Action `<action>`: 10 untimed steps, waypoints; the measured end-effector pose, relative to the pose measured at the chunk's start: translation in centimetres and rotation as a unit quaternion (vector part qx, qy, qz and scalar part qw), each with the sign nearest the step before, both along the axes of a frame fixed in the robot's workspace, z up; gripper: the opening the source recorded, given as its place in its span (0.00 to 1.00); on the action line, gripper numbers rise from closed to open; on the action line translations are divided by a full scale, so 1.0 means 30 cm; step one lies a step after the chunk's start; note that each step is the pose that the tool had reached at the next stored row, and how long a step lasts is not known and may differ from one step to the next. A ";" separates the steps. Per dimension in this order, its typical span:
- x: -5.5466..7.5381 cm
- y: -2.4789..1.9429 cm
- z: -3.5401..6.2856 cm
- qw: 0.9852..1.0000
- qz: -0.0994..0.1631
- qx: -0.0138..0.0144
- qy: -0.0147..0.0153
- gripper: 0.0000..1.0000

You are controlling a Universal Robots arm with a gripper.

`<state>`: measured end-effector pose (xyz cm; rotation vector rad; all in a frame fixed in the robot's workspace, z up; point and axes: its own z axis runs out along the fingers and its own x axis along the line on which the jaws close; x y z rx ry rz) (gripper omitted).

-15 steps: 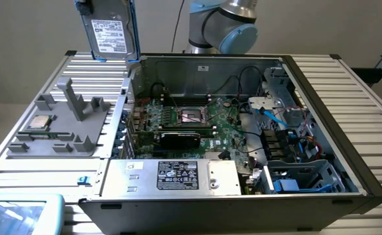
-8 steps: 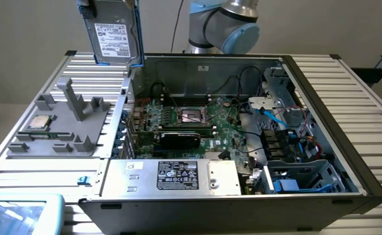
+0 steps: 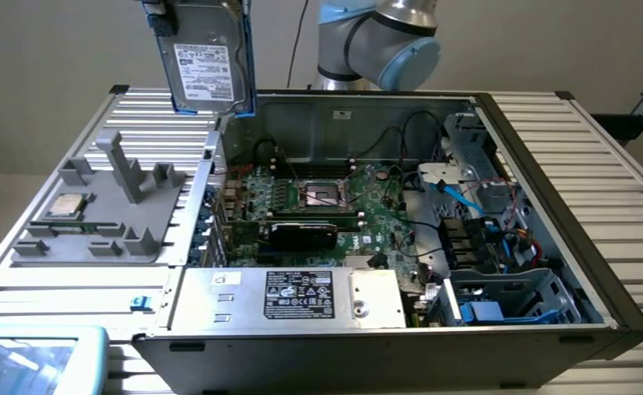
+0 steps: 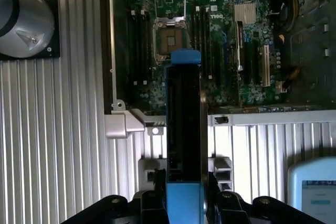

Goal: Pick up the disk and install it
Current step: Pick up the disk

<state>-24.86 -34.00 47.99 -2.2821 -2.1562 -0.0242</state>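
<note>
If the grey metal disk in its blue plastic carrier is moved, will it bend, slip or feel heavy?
The grey metal disk in its blue plastic carrier looks a rigid slab, so it likely will not bend. Being metal, it is probably heavy for its size. The gripper pinches only one end, so it might pivot or slip.

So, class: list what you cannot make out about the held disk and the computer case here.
- Exterior view: the disk is cut off at its upper end by the top edge; label print too small to read.
- Wrist view: the gripper clamps the disk edge-on, so its label face is turned away.
- Exterior view: the metal cage hides its interior behind walls and blue cables.
</note>
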 end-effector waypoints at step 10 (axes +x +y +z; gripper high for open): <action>0.116 -0.015 0.001 1.000 0.000 0.022 0.000 0.37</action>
